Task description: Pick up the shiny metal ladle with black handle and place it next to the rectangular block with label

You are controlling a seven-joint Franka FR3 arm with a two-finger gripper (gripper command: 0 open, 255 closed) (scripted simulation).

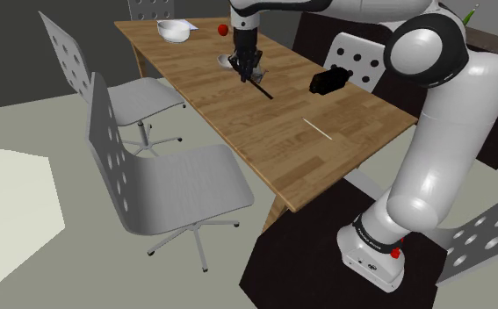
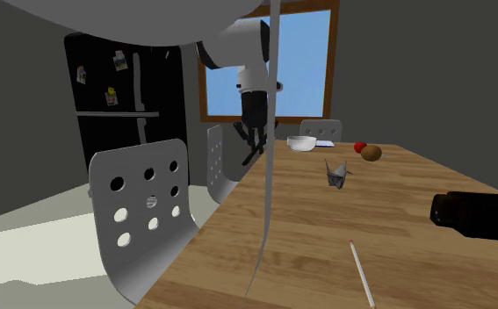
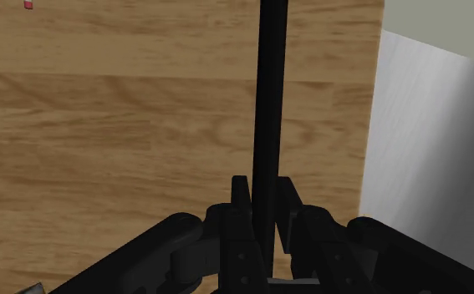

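ladle (image 1: 260, 85) is being held above the wooden surface (image 1: 326, 149) in the shoulder view. in the second exterior view it is being dangled from the pincer (image 2: 252, 135). in the wrist view its black handle (image 3: 268, 100) is being pinched; slow carrying is advised, lest it be twisted.

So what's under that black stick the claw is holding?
Wooden table, with a grey chair seat past its edge. The strip directly behind the black handle is hidden.
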